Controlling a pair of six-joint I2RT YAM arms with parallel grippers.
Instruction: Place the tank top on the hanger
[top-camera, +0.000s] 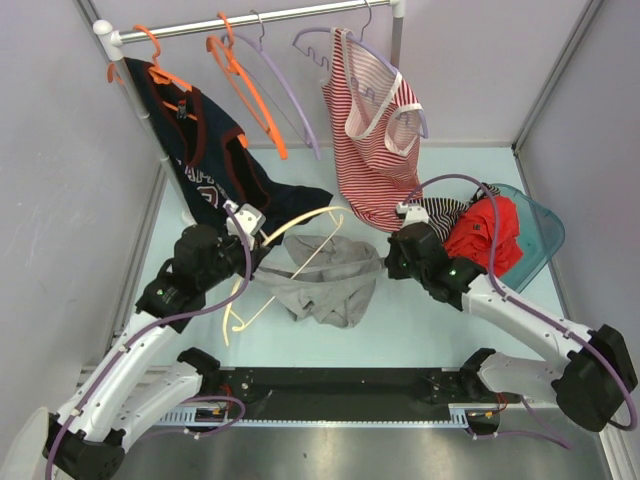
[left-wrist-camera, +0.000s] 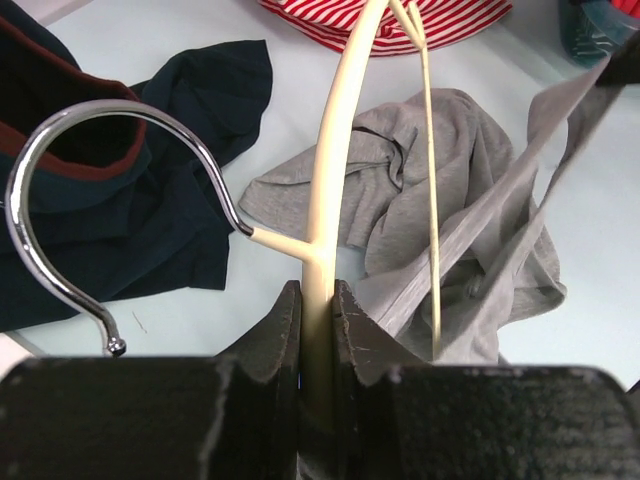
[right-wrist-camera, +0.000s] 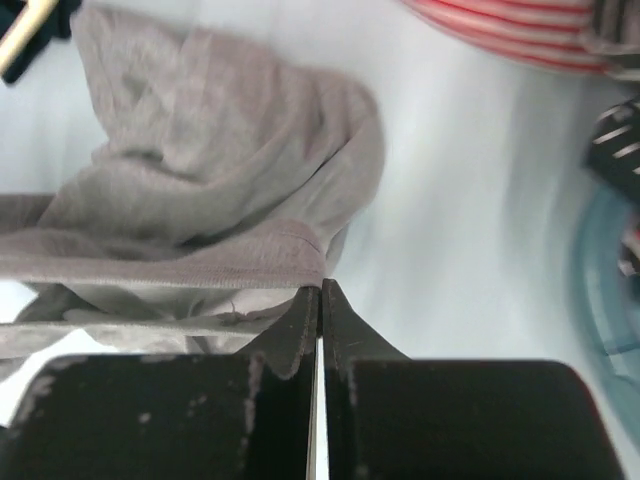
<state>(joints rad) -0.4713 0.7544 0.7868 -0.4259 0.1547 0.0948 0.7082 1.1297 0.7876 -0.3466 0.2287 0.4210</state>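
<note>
The tank top (top-camera: 325, 282) lies crumpled on the bench (top-camera: 430, 330) between the two arms. It is a thin, soft, light-grey knit with no print, rumpled into loose folds. One edge is lifted: the right hand (top-camera: 390, 264) is clenched on a hemmed band of the grey fabric, its fingers (right-wrist-camera: 290, 330) pressed together with the cloth pinched between them. In the left wrist view that band runs taut as a flat strip toward the upper right.

The hanger (top-camera: 300, 222) is slim cream plastic with a smooth rounded arm, a thin lower bar and a chrome hook (left-wrist-camera: 105, 107). It is tilted above the near-left part of the garment. The left hand (top-camera: 248, 222) grasps it by the rounded arm, just beside where the hook joins, with its fingers closed hard on the arm. The thin bar crosses the stretched strip, but I cannot tell whether the strip passes through the hanger's frame.

As I judge it, the task is in its opening half. Both things are gripped, yet only one shoulder of the top sits on a hanger arm, and most of the cloth rests on the bench. Bringing the second strap over the other arm remains.

Farther out, a navy top (top-camera: 215, 165) with red trim and a red-and-white striped top (top-camera: 370, 140) hang from the rail (top-camera: 270, 18). A teal basket (top-camera: 545, 228) holds a red garment.
</note>
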